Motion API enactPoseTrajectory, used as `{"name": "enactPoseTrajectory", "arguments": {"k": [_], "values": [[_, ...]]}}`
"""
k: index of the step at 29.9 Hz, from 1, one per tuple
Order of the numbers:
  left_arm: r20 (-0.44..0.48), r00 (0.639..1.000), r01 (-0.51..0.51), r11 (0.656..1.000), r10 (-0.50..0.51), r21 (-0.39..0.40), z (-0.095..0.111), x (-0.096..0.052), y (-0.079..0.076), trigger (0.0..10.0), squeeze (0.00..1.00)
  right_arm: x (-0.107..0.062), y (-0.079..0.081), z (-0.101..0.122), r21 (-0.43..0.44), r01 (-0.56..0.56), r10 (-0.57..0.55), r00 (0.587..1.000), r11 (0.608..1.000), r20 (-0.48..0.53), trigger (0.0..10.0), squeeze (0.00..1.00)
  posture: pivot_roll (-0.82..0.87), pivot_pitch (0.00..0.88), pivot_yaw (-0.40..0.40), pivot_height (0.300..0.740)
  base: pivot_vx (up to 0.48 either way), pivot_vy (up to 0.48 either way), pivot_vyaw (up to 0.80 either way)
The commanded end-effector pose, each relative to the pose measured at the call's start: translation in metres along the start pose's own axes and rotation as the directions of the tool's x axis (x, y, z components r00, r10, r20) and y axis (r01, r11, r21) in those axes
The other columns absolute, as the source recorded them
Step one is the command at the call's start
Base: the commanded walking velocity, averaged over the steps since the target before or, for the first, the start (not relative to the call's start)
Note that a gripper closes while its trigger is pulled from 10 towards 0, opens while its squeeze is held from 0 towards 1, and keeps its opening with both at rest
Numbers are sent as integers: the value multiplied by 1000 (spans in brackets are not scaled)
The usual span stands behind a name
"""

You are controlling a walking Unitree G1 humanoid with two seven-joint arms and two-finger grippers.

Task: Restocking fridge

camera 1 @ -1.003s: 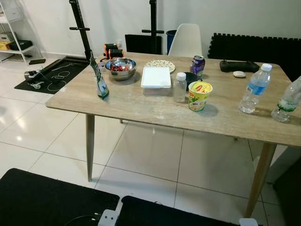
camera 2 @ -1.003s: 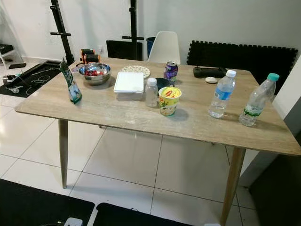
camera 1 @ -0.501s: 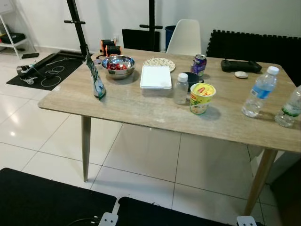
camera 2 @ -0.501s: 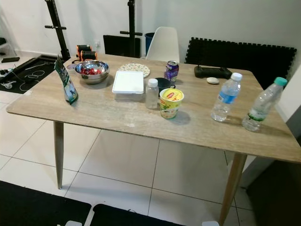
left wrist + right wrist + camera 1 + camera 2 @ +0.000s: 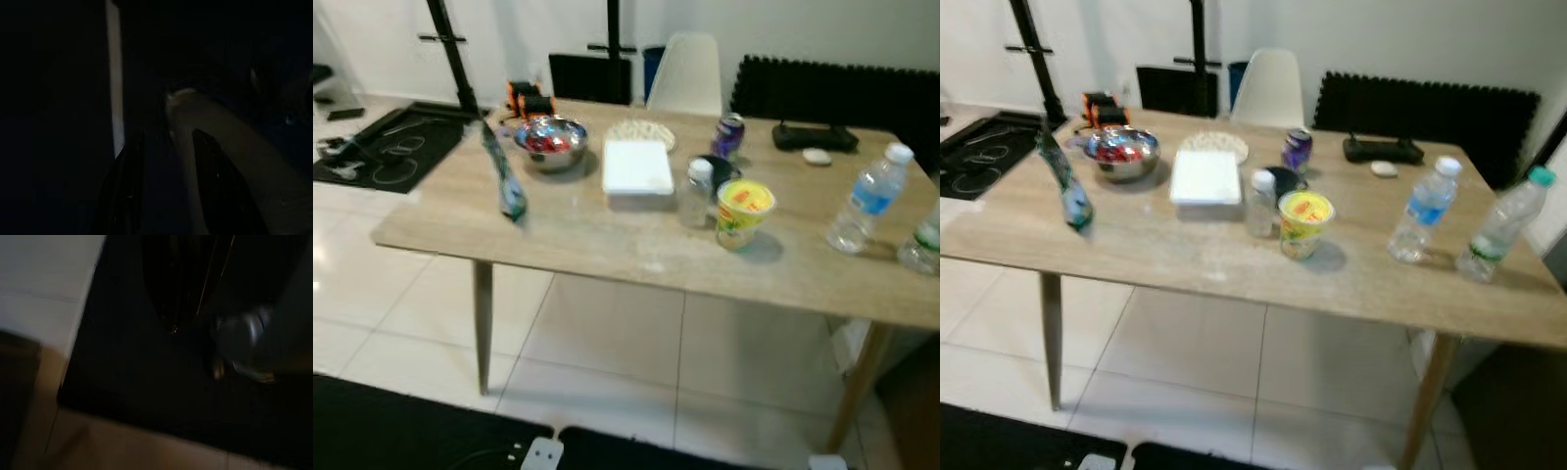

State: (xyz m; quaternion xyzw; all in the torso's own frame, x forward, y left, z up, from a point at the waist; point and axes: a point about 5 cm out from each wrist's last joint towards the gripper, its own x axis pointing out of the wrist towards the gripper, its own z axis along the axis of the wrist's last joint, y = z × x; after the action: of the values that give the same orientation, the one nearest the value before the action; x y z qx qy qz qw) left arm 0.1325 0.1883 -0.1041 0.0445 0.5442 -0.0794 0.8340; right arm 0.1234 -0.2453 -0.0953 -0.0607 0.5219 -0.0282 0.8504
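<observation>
Before me stood a matt wood-grain table point(image 5: 607, 235), a shiny metal bowl point(image 5: 548, 143), clear plastic bottles point(image 5: 869, 199), and glossy floor tiles point(image 5: 607, 343).

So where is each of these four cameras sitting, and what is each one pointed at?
Left eye view: on the head, looking down at the wooden table.
Right eye view: beside it, same table; both show the yellow cup and steel bowl.
Left wrist view: on the left arm, dark; left gripper fingers visible.
Right wrist view: on the right arm, dark and blurred, facing floor.
</observation>
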Motion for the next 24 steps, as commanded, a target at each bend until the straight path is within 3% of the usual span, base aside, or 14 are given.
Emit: {"name": "enactPoseTrajectory", "arguments": {"k": [1, 9, 14, 24], "values": [[-38, 999, 4, 1000, -4, 11, -9, -1, -1, 10000, 0, 1, 6, -1, 1, -17, 17, 1000, 1000, -1, 10000, 0, -38, 0, -17, 740, 266, 0, 0], [-24, 1000, -17, 1000, 17, -18, -8, -1, 1, 10000, 0, 1, 8, 0, 5, -19, 19, 1000, 1000, 4, 10000, 0, -39, 0, -15, 740, 98, 0, 0], [-19, 1000, 10, 1000, -10, 2, -6, -1, 0, 10000, 0, 1, 8, 0, 5, -22, 22, 1000, 1000, 4, 10000, 0, -39, 0, -16, 740, 0, 0, 0], [-31, 999, 20, 1000, -20, 7, -8, 0, -3, 10000, 0, 1, 9, -1, 5, -27, 27, 1000, 1000, 3, 10000, 0, -39, 0, -16, 740, 0, -444, 0]]}}
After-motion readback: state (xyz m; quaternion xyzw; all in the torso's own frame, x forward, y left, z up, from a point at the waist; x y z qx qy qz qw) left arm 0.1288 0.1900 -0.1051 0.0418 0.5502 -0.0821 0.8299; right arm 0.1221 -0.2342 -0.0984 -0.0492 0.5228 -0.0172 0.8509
